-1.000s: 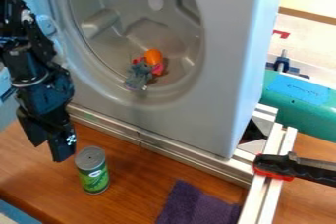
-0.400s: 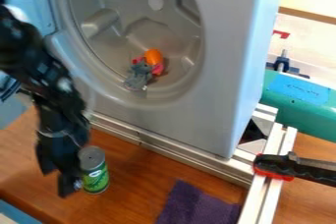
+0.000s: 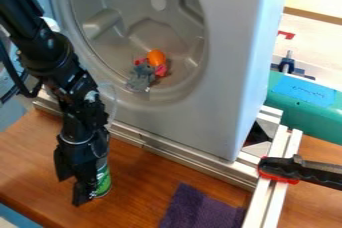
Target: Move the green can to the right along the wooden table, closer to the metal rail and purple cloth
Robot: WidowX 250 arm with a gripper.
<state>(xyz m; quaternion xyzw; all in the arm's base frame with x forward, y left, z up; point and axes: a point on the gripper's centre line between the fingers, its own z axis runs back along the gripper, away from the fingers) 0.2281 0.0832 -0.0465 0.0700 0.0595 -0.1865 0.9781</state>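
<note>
The black gripper (image 3: 71,191) hangs at the lower left over the wooden table, its two fingers spread apart. A green can (image 3: 103,181) stands upright just behind and to the right of the fingers. The gripper hides the can's top and left side, and I cannot tell whether they touch. Inside the grey drum of the toy washer (image 3: 220,87) lie a grey plush toy (image 3: 140,78) and an orange object (image 3: 156,57), with some pink or red beside them.
A purple cloth (image 3: 200,209) lies at the table's front edge. Metal rails (image 3: 180,155) run along the washer's base, and a black and red clamp (image 3: 294,169) grips the rail at right. Behind that is a green cylinder (image 3: 320,117) with blue tape.
The arm has come down and to the right, from above and left of the can to in front of it. The can and toys have stayed put.
</note>
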